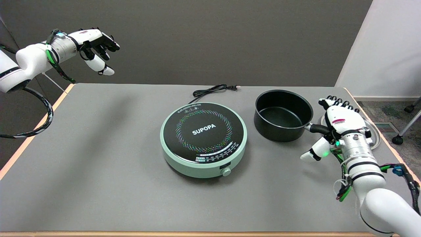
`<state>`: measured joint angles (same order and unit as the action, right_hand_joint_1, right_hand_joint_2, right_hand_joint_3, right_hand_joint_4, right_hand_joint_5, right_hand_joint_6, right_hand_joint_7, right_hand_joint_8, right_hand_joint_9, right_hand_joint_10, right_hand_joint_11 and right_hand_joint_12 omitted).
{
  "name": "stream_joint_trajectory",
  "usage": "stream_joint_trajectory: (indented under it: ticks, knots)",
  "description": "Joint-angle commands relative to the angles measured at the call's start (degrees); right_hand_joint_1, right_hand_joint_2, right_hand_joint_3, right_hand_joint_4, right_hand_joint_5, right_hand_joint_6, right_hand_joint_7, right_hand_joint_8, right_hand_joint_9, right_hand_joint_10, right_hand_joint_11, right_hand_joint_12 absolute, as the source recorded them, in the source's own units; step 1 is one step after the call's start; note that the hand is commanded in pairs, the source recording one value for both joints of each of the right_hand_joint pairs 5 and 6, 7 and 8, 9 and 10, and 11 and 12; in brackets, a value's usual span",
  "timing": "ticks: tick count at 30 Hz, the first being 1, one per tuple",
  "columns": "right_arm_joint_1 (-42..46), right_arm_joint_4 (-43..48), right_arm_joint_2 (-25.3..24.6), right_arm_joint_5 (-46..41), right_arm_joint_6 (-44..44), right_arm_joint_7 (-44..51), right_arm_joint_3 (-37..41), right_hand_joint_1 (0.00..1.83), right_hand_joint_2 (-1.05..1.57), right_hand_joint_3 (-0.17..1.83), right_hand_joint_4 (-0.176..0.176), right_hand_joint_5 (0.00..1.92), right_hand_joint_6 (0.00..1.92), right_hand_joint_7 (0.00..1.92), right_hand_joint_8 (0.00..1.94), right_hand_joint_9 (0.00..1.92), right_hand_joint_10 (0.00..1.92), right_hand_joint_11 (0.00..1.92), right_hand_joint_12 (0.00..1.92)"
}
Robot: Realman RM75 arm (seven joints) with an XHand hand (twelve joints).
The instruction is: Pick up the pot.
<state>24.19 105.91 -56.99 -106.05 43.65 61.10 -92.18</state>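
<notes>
A black pot (283, 115) stands empty and upright on the grey table (98, 158), right of the cooker. Its black handle (317, 128) points right and runs in under my right hand (335, 126). The hand lies over the handle's outer end with its fingers (335, 102) stretched out toward the far side and its thumb (314, 152) spread away on the near side. Nothing shows the fingers wrapped around the handle, and the handle's tip is hidden beneath the palm.
A mint-green SUPOPA induction cooker (203, 139) sits mid-table, its black cord (212, 89) trailing to the far edge. A round metal-rimmed lid (375, 135) lies flat under and behind my right wrist, close to the table's right edge. The idle left hand (97, 49) hangs at upper left.
</notes>
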Motion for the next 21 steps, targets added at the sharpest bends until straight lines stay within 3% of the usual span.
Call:
stream_joint_trajectory:
  ticks: [1,17,21]
  knots:
    - [-6.9,-1.6,-2.7,-7.4,8.8,7.0,-4.5,1.3,-0.36,0.62,-0.176,0.23,0.23,0.23,0.23,0.23,0.23,0.23,0.23]
    - [-10.0,-1.6,-1.4,-9.5,15.2,9.6,-3.6,1.25,-0.3,0.57,-0.176,0.18,0.18,0.18,0.18,0.18,0.18,0.18,0.18]
    - [-10.8,-2.1,-1.1,-11.0,15.4,9.7,-3.7,1.22,-0.23,0.71,-0.176,0.18,0.18,0.18,0.18,0.18,0.18,0.18,0.18]
